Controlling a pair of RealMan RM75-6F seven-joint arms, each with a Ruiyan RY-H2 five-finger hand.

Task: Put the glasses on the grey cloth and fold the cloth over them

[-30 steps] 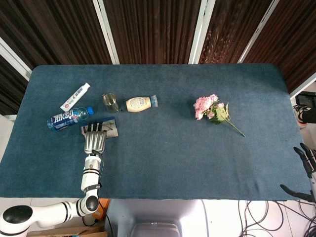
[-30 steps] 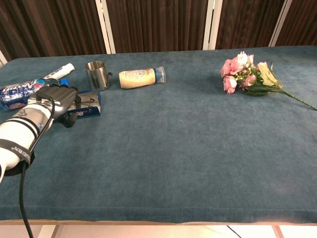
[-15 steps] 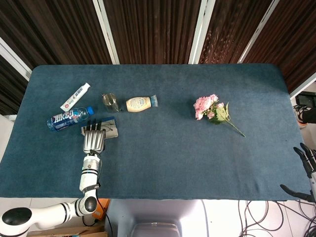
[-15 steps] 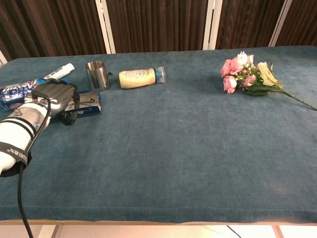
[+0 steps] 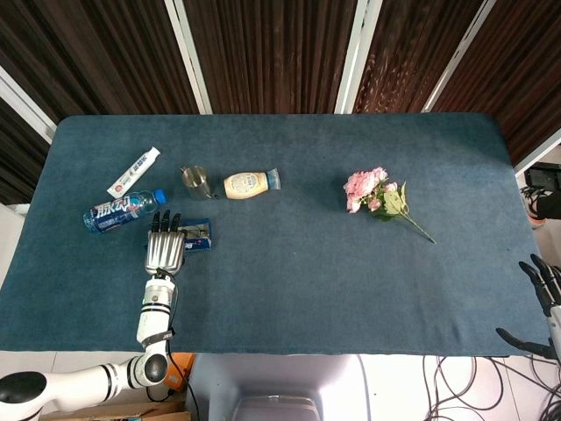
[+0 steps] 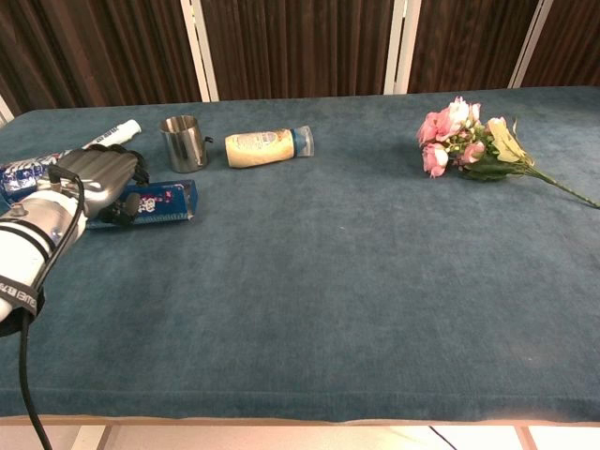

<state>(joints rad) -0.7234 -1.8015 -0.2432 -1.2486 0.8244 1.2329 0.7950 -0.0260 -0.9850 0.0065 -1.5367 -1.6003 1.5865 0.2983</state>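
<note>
Only the head view shows the right hand (image 5: 542, 285), released, off the blue table (image 5: 307, 263) far from the steel cup (image 5: 196, 180); both views show the left hand (image 5: 165, 250) (image 6: 98, 178) lying on a blue packet (image 5: 200, 239) (image 6: 164, 202) just before that cup, grasp untellable, glasses indistinguishable there; dark slatted wall (image 5: 263, 53) behind.

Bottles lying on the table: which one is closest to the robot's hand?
The water bottle with the blue label, just beside the left hand. The cream-coloured bottle lies farther away, past the metal cup.
</note>
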